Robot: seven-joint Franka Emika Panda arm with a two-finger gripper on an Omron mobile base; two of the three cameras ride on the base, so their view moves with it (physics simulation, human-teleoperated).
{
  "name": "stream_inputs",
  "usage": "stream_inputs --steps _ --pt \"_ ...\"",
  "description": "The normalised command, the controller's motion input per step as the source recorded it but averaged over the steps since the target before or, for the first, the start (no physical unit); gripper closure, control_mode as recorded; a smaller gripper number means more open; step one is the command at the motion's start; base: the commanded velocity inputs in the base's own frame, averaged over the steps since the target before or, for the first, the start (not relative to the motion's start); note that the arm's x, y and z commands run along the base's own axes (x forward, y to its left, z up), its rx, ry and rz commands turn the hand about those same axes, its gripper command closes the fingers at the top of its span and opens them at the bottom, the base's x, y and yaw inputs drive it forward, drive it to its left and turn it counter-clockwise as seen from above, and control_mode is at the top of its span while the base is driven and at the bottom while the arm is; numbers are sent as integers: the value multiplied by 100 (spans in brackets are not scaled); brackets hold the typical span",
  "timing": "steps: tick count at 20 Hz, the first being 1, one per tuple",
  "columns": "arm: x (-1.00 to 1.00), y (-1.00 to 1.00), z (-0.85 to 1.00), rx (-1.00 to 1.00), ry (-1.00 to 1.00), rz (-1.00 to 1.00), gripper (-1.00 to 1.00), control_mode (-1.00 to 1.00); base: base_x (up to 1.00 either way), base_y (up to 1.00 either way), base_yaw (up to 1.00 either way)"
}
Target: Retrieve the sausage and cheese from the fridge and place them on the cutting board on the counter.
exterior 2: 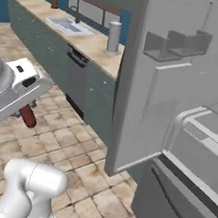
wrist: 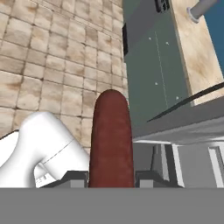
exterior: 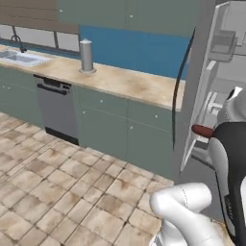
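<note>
My gripper (wrist: 111, 177) is shut on the sausage (wrist: 111, 140), a dark red-brown link that sticks out ahead between the two fingertips. In the left base view the sausage (exterior: 202, 130) pokes out from the hand in front of the open fridge (exterior: 192, 96). Seen from the right base, the sausage (exterior 2: 27, 116) hangs under the gripper (exterior 2: 24, 108), above the tiled floor and left of the fridge door (exterior 2: 157, 79). The beige counter (exterior: 125, 81) runs leftward from the fridge. The cheese and the cutting board are out of view.
A steel cylinder (exterior: 87, 56) stands on the counter, with a sink (exterior: 19, 57) further left and a dishwasher (exterior: 56, 108) below. The open fridge door and bottom drawer (exterior 2: 173, 214) stand close by. Tiled floor (exterior: 57, 192) lies in front of the cabinets.
</note>
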Motion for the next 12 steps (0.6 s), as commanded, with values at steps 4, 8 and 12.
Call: stream_inputs --steps 4,8,12 --pt "0 0 0 0 0 0 100 100 43 90 56" --pt "0 0 0 0 0 0 100 100 85 90 33" --pt "0 0 0 0 0 0 100 100 100 63 24"
